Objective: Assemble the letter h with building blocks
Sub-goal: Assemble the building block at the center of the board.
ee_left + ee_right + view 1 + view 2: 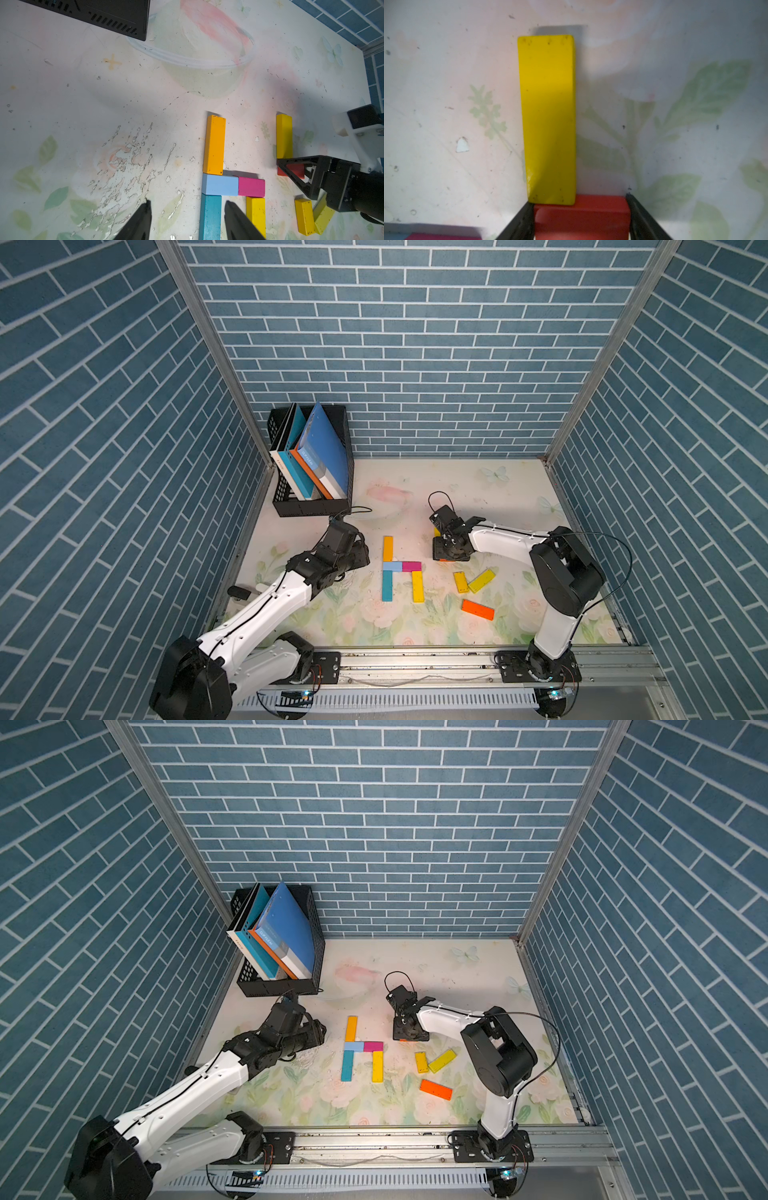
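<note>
An amber block, a light blue block, a magenta block, a teal block and a yellow block lie joined flat on the mat. To their right my right gripper points down, part open around a red block that rests on the mat. The end of a yellow block butts against the red one. My left gripper hovers left of the joined blocks, open and holding nothing. Two yellow blocks and an orange block lie loose near the front right.
A black basket holding large books stands at the back left, just beyond my left arm. Blue brick walls close in three sides, and a metal rail runs along the front edge.
</note>
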`<state>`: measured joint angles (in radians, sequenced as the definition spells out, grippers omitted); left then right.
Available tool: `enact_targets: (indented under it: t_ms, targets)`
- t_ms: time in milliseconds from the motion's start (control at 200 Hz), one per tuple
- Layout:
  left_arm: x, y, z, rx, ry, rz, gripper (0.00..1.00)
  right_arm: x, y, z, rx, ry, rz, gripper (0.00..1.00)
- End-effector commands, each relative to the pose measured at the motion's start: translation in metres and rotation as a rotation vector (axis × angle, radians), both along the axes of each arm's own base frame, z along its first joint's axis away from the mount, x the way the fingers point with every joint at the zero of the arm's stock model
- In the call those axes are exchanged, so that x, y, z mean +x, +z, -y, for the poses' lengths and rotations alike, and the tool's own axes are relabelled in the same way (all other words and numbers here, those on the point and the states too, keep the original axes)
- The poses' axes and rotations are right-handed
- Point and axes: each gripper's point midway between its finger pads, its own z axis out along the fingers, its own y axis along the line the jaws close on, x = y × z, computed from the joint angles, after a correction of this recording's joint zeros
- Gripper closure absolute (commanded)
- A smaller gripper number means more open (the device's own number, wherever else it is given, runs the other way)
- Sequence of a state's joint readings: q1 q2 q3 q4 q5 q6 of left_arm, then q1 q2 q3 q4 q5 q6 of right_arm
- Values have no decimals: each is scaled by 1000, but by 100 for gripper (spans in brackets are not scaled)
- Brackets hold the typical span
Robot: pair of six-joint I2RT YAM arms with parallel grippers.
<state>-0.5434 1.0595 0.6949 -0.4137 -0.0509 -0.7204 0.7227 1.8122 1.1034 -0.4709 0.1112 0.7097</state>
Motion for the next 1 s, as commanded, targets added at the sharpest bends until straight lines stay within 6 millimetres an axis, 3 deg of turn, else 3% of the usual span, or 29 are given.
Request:
enact_targets:
  t_ms: [0, 230, 625, 845, 995]
  targets:
    - [0, 0, -4, 17, 0, -1, 39, -4, -9, -2, -9, -10, -40, 30]
    - [0, 0, -4, 17, 1, -1, 39, -4, -10, 1, -25, -18, -37, 28]
    - [-1, -1, -5, 19, 0, -1, 38, -5, -17, -1, -22, -13, -50, 34]
    - [-2, 0, -5, 17, 1, 0, 38, -4, -14, 2, -30, -17, -43, 22]
    - [-2, 2, -5, 17, 1, 2, 38, 2, 11, 4, -44, -20, 18, 14]
